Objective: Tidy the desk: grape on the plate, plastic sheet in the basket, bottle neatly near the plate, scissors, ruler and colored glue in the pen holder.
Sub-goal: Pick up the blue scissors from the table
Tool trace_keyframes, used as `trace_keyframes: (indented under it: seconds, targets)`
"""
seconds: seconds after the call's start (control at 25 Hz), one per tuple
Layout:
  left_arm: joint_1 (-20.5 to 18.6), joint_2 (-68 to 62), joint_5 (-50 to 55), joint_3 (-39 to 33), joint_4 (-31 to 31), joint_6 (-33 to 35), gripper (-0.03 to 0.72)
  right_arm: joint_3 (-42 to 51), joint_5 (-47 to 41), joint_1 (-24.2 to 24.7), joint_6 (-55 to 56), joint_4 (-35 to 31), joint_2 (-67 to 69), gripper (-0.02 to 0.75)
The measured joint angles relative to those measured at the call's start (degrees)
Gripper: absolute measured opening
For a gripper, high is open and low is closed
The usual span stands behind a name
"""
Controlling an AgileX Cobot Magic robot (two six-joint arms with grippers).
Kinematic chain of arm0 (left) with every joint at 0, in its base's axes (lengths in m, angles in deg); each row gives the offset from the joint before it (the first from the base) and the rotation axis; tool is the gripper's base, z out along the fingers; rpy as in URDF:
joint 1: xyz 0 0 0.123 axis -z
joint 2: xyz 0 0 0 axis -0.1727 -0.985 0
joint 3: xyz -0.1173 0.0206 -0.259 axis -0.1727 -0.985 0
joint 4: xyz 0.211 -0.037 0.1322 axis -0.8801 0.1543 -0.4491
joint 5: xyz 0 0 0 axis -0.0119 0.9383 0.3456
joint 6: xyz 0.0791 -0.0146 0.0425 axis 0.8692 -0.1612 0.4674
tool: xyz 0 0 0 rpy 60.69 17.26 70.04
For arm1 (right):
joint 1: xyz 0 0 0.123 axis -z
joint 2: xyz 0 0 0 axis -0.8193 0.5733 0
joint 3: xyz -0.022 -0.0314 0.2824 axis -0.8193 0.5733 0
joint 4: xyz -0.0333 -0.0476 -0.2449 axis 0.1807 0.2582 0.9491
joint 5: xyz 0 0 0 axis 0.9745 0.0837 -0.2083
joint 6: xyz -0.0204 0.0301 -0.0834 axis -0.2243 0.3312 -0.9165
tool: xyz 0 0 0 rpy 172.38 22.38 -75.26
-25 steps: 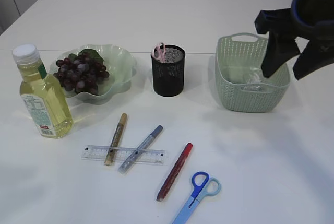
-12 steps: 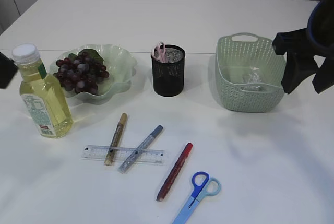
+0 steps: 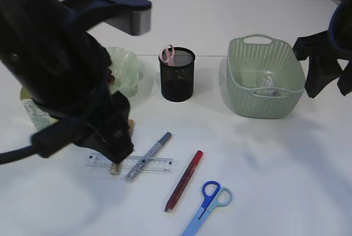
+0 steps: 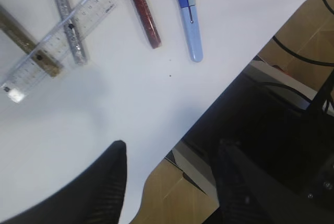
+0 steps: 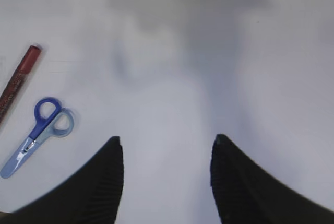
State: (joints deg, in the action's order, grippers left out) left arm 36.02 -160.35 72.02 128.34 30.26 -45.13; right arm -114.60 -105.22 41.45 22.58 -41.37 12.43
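From the exterior view you see the left arm looming large over the left of the desk point(image 3: 264, 159), hiding most of the bottle point(image 3: 34, 112) and part of the green plate point(image 3: 127, 66); whether the grapes lie on that plate you cannot tell here. The left pincer point(image 3: 113, 137) hangs above the clear ruler point(image 3: 151, 164), which lies on top of a gold glue pen point(image 3: 130, 125) and a silver glue pen point(image 3: 149, 155). A red glue pen point(image 3: 184, 180) lies just right of them, with the blue scissors point(image 3: 208, 203) near the front edge. The black mesh pen holder point(image 3: 177, 75) holds pink-handled scissors point(image 3: 167, 54). The green basket point(image 3: 264, 76) has the crumpled plastic sheet point(image 3: 267, 84) inside. The right pincer point(image 3: 329, 79) hangs just right of the basket.

In the left wrist view, your left pincer point(image 4: 169, 179) stands partly open and holds nothing, over the desk's front edge. Ahead lie the ruler point(image 4: 60, 38), the silver pen point(image 4: 67, 18) and gold pen point(image 4: 28, 41) crossing it, the red pen point(image 4: 142, 9) and the scissors point(image 4: 185, 10).

In the right wrist view, your right pincer point(image 5: 166, 177) is likewise partly open and empty above bare desk, with the blue scissors point(image 5: 36, 135) and red pen point(image 5: 18, 80) at the left.
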Motion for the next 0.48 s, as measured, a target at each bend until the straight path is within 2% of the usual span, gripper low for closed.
trace_keyframes:
  seconds: [0.48]
  targets:
    - [0.7,-12.7,-4.3,4.2,2.8,-2.7,0.393,0.0,0.0,5.4,-3.9,2.7,4.5,0.425]
